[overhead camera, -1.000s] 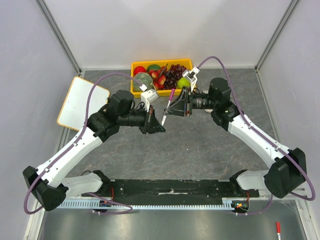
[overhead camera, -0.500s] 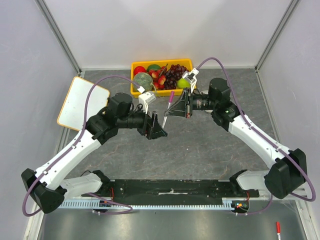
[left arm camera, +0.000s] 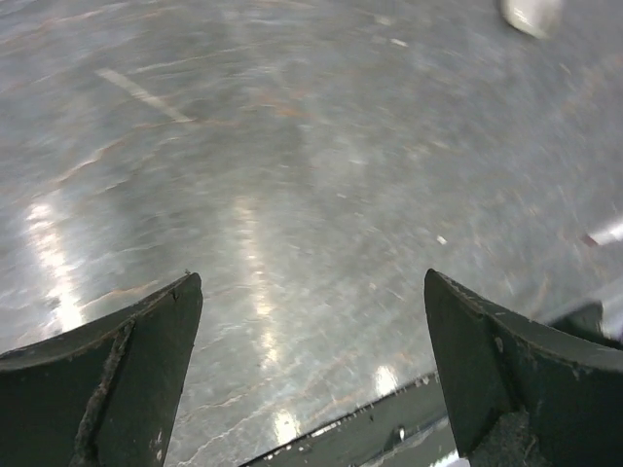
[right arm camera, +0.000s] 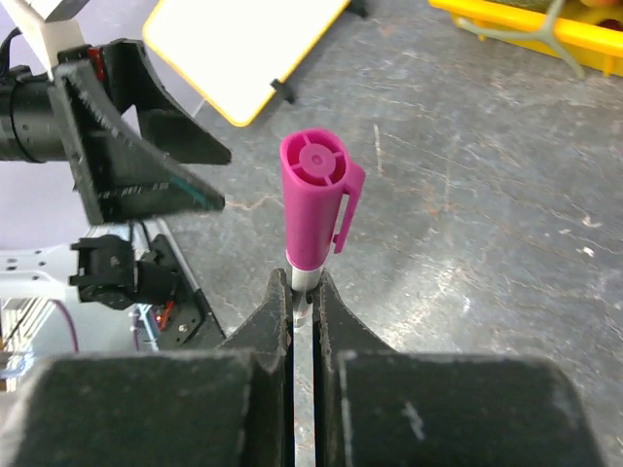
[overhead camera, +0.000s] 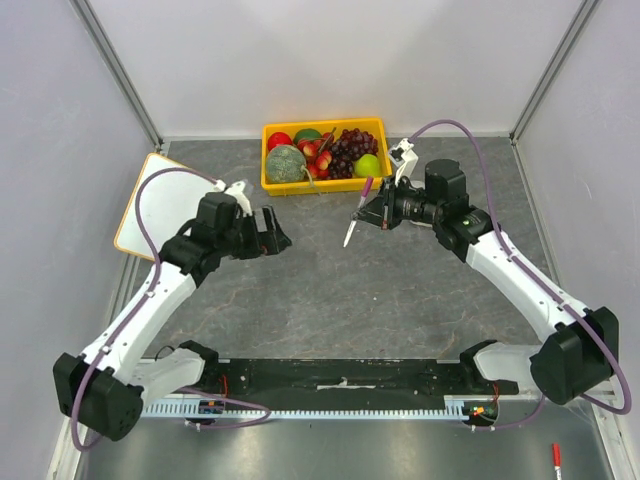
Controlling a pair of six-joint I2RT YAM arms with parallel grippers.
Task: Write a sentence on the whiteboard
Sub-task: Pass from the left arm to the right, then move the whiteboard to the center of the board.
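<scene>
The whiteboard (overhead camera: pixel 165 205) lies flat at the table's left edge, white with a yellow-orange rim. It also shows at the top of the right wrist view as the whiteboard (right arm camera: pixel 243 44). Its face looks bare, and no sentence shows on it. My right gripper (overhead camera: pixel 373 212) hangs over the table's middle, shut on a marker (overhead camera: pixel 356 216) with a white barrel and a pink cap. The right gripper (right arm camera: pixel 303 287) pinches the marker (right arm camera: pixel 313 209) just below the cap. My left gripper (overhead camera: pixel 275 232) is open and empty. In its own view, the left gripper (left arm camera: pixel 311 292) has only grey table between its fingers.
A yellow fruit tray (overhead camera: pixel 270 185) with grapes, apples and a melon stands at the back centre. A red pen (overhead camera: pixel 555 457) lies off the table at the near right. Grey walls close in the left, right and back.
My left gripper opened, let go of the marker and drew back to the left. My right gripper shut on the marker and carried it slightly right.
</scene>
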